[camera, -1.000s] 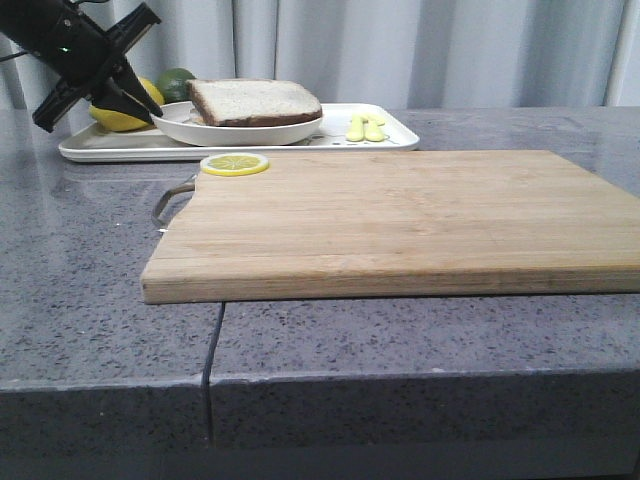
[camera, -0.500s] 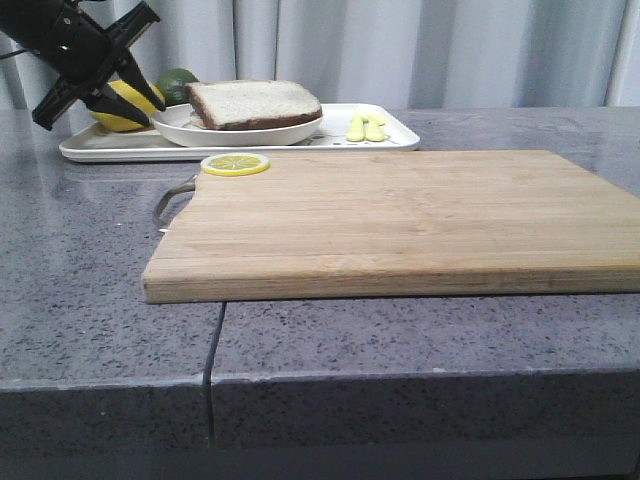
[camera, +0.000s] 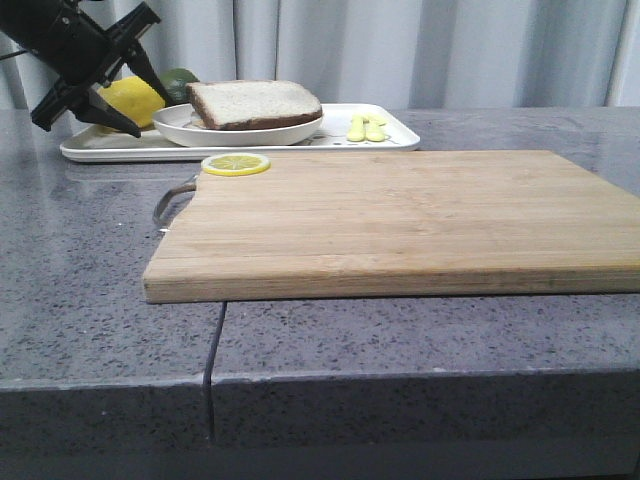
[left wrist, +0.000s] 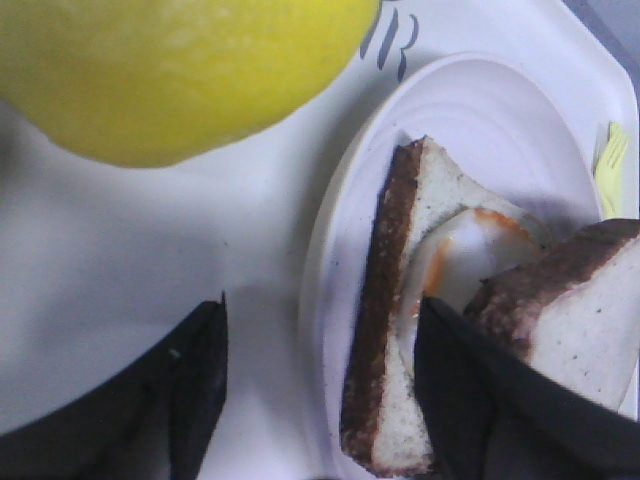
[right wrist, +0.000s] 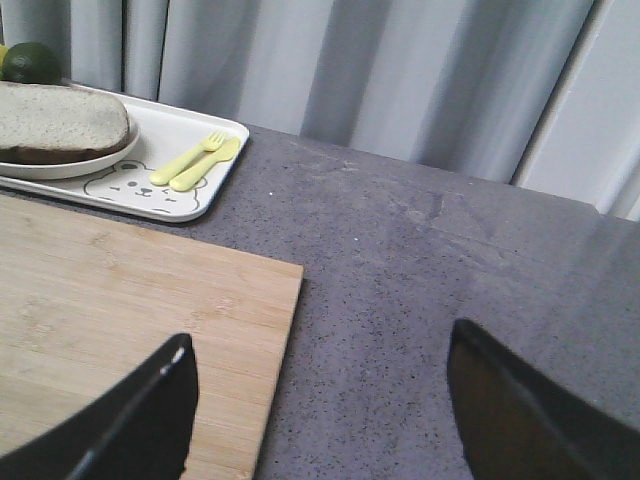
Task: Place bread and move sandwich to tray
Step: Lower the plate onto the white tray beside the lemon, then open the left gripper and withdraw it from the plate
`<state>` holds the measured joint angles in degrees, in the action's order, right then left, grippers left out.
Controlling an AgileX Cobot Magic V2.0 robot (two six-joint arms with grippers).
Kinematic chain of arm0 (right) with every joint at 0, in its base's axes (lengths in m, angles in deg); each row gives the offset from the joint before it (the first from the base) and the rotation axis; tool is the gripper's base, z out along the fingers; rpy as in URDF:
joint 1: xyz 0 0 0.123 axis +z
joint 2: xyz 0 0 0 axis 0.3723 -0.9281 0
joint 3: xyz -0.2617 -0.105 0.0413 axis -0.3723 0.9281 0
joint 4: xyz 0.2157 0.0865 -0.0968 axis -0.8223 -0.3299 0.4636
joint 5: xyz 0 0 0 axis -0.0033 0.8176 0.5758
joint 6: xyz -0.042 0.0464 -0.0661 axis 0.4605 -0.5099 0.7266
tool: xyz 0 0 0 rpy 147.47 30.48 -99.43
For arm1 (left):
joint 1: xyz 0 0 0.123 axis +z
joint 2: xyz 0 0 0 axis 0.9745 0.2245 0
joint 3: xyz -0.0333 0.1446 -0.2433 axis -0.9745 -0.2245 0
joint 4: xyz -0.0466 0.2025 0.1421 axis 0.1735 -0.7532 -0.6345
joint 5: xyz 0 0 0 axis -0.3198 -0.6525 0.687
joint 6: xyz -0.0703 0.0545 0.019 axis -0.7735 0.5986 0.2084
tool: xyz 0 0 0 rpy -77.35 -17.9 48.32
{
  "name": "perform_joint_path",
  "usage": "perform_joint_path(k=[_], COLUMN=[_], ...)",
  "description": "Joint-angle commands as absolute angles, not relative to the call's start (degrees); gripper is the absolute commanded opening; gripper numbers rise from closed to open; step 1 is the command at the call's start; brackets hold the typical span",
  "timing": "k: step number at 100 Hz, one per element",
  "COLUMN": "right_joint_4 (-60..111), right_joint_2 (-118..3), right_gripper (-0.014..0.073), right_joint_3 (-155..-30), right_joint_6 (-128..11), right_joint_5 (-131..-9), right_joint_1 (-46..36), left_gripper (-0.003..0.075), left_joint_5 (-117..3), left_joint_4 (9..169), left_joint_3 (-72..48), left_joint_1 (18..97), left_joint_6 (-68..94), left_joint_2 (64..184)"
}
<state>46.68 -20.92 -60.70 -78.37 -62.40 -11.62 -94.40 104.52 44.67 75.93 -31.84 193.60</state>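
Observation:
The sandwich (camera: pixel 255 103) lies on a round white plate (camera: pixel 240 133) that stands on the white tray (camera: pixel 395 140) at the back left. Its top bread slice (left wrist: pixel 585 320) sits askew, so the fried egg (left wrist: pixel 455 250) shows over the lower slice (left wrist: pixel 395 330). My left gripper (camera: pixel 148 112) hangs open just left of the plate, with one finger by the plate rim (left wrist: pixel 325 260) and sandwich edge, the other over bare tray (left wrist: pixel 120 270). My right gripper (right wrist: pixel 320 400) is open, high over the counter beside the cutting board, holding nothing.
A lemon (camera: pixel 130 100) and a lime (camera: pixel 178 82) sit on the tray's left end. Yellow cutlery (camera: pixel 365 128) lies at its right end. A lemon slice (camera: pixel 235 164) rests on the far corner of the big wooden cutting board (camera: pixel 400 220).
My left gripper has opened and the lemon now shows between its fingers. The plate and sandwich stay put.

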Motion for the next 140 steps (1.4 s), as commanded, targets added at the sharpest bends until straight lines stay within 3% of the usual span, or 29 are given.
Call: perform_joint_path(k=[1, 44, 88, 116, 140], right_joint_4=[47.36, 47.36, 47.36, 47.36, 47.36], right_joint_2=[-21.39, -21.39, -21.39, -21.39, -21.39], right_gripper=[0.0520, 0.0520, 0.0520, 0.0520, 0.0520], right_joint_3=[-62.19, -62.19, -62.19, -62.19, -62.19], right_joint_6=[-78.45, -78.45, -78.45, -78.45, -78.45], right_joint_5=[-67.17, -67.12, -66.27, -66.27, -66.27], right_joint_1=[-12.06, -12.06, -12.06, -12.06, -12.06], left_gripper=[0.0391, 0.0390, 0.0390, 0.0390, 0.0390], left_joint_5=[-93.42, -105.22, -108.81, -106.93, -96.77], left_joint_4=[106.52, 103.89, 95.86, 92.62, 91.69], left_joint_3=[46.77, 58.03, 58.22, 52.56, 33.12], left_joint_1=[76.43, 79.29, 78.81, 74.64, 70.68], left_joint_6=[-32.08, -29.03, -22.58, -18.00, -15.56], left_joint_2=[187.86, 184.83, 171.73, 159.82, 145.56])
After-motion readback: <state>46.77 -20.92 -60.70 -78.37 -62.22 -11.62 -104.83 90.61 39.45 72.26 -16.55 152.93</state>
